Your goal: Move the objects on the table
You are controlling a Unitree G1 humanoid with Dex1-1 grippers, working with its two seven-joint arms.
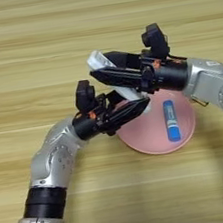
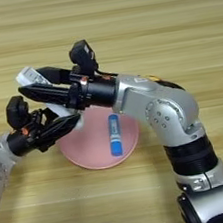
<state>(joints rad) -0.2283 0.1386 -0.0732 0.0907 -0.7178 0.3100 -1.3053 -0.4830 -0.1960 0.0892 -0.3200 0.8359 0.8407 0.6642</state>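
A white remote control (image 1: 98,61) hangs tilted above the left rim of the large pink plate (image 1: 152,133), its upper end pointing up and to the left. My right gripper (image 1: 102,67) reaches in from the right, its two black fingers closed on the remote's upper part. My left gripper (image 1: 135,102) comes from the lower left and clamps the remote's lower end. The small blue tube (image 1: 171,121) lies upright in the picture on the plate's right half, clear of both grippers.
The light wooden table (image 1: 32,39) stretches bare around the plate, to the far side and to the left. My right forearm (image 2: 152,102) crosses above the plate's far right rim.
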